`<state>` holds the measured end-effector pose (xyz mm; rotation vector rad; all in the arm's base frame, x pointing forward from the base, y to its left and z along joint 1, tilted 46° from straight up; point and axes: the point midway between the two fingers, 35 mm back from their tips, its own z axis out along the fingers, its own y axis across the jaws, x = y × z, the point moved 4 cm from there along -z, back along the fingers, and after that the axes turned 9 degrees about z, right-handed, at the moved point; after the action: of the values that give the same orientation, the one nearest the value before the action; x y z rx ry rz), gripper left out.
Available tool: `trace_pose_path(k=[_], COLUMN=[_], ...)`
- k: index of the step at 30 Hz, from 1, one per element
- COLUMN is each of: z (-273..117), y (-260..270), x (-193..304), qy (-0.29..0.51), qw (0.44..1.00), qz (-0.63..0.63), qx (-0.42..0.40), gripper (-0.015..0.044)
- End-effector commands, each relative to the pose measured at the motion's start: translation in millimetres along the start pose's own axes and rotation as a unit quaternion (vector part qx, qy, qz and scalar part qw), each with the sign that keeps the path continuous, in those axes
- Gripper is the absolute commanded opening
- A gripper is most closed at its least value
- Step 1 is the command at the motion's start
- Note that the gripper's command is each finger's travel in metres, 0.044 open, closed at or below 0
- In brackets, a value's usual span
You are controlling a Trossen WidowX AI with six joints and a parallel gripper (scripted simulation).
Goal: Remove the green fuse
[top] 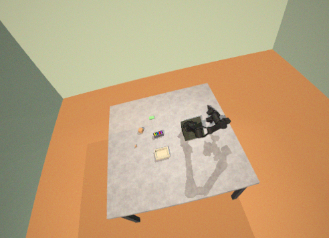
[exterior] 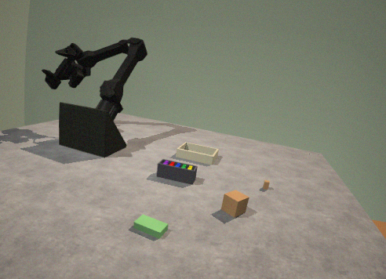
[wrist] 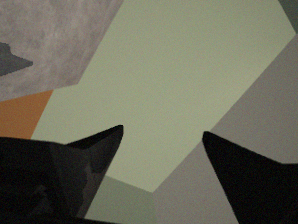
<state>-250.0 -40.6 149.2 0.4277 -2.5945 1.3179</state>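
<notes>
Your pincer [exterior: 59, 83] [wrist: 162, 132], upper left in the exterior view, stands with fingers apart; the green fuse [exterior: 183, 166] (1 of 5) sits in the block [exterior: 176, 174] [top: 158, 135], mid-frame. Extraction, placement and release remain.

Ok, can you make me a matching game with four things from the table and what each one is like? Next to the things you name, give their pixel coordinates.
Things:
1. fuse block [top: 158, 135] [exterior: 176, 175]
2. tray [top: 162, 158] [exterior: 196, 157]
3. flat block [top: 151, 117] [exterior: 151, 226]
4. green fuse [exterior: 183, 167]

What fits:
A. bright green, lying by itself
B. between the blue and yellow fuses
C. dark, with five coloured fuses in a row
D. cream, with low walls

Right pairs: 1-C, 2-D, 3-A, 4-B
</notes>
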Motion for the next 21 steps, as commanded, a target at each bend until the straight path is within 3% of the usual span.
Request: trace_pose_path(k=[1,5,13,21], z=[0,-9,-92,-193], y=[0,1,48,81], x=[0,5,2,-40], qy=[0.001,0.017,0.115,0.149], qw=[1.000,0.998,0.968,0.893], qz=[-0.002,-0.061,-0.151,-0.207], qx=[-0.001,-0.017,-0.166,-0.371], gripper=[0.0374,0.0269,0.0062,0.0062])
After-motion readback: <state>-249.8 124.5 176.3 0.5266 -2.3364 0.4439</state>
